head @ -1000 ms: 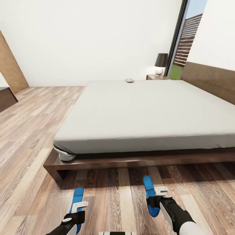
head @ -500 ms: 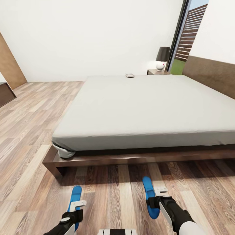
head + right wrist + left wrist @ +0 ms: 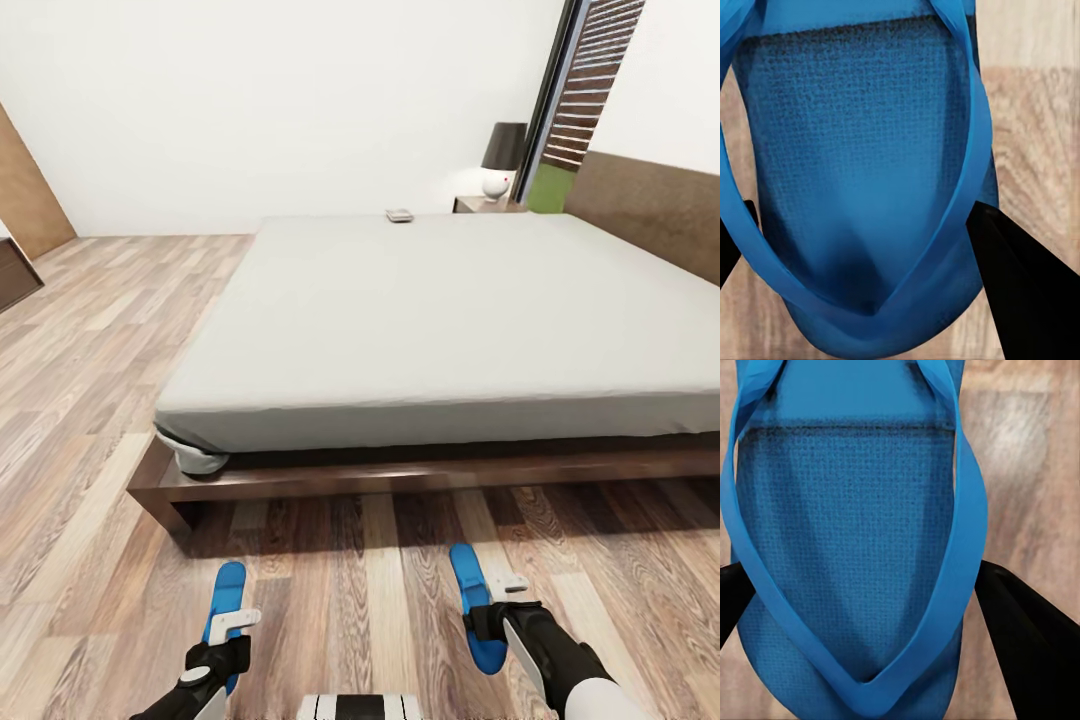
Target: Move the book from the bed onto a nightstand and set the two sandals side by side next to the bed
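From my head camera, my left gripper [image 3: 222, 640] and my right gripper [image 3: 492, 620] each carried a blue sandal: the left sandal [image 3: 226, 600] and the right sandal [image 3: 470, 595] pointed toward the near long side of the bed [image 3: 420, 320], above the floor [image 3: 90, 380] and well apart from each other. The book [image 3: 399, 215] lay at the mattress's far edge, near the nightstand [image 3: 487, 204]. At my left wrist, black fingers [image 3: 1027, 645] stood on either side of the sandal's sole, jaws clamped on it. My right wrist showed the same: fingers [image 3: 1020, 277] pinching the second sandal. I judged the risk to be setting them down this far apart, or one twisting on release, leaving the pair not side by side.
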Controlling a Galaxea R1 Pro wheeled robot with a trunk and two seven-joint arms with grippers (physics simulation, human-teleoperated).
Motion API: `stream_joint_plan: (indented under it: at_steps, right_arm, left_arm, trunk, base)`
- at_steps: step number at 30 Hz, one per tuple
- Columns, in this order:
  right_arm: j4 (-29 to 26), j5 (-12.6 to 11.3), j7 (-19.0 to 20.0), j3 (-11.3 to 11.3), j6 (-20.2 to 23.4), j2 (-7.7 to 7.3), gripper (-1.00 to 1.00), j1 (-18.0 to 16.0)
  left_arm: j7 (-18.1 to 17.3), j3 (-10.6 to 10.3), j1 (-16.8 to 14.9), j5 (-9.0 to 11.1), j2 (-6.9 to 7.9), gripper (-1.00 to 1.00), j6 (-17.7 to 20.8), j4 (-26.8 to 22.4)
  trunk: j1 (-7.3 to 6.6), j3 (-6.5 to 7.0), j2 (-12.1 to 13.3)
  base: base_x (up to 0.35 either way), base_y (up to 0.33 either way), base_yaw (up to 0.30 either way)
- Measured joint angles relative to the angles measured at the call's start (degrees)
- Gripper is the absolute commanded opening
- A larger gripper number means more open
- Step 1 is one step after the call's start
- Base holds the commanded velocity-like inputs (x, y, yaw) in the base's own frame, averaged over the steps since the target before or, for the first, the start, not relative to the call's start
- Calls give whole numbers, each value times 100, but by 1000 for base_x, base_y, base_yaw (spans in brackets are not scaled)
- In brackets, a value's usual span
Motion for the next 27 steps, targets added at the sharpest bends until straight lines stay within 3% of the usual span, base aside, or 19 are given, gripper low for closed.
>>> stream_joint_plan:
  at_steps: [3, 8, 13, 17, 21, 27]
  right_arm:
    - [-72, -5, 238, -1, 17, -52, -100, 0]
    - [-696, 5, 579, -1, 471, -86, -100, 77]
    - [-1785, 17, 740, -8, 978, -94, -100, 566]
    - [-2313, 20, 782, -9, 1219, -102, -100, 789]
    - [-2491, 21, 829, -7, 1279, -108, -100, 844]
    - [-3113, 24, 1120, -5, 1453, -337, -100, 1092]
  left_arm:
    - [3, 2, 0, 1, 4, -100, -11, 2]
    - [4, 3, -5, -4, 9, -100, -36, -3]
    - [1, 4, -19, -5, 46, -100, -51, -13]
    - [-4, -1, -24, -16, 113, -100, -52, -152]
    - [-9, 0, -20, -14, 154, -100, -47, -277]
    - [-7, 2, -18, -11, 172, -100, -48, -339]
  trunk:
    - [8, -66, -4]
    - [20, -177, -11]
    - [33, -288, -18]
    - [33, -288, -18]
    - [33, -289, -18]
    - [33, -289, -18]
  base:
    - [0, 0, 0]
    - [0, 0, 0]
    - [0, 0, 0]
    - [0, 0, 0]
    - [0, 0, 0]
    - [0, 0, 0]
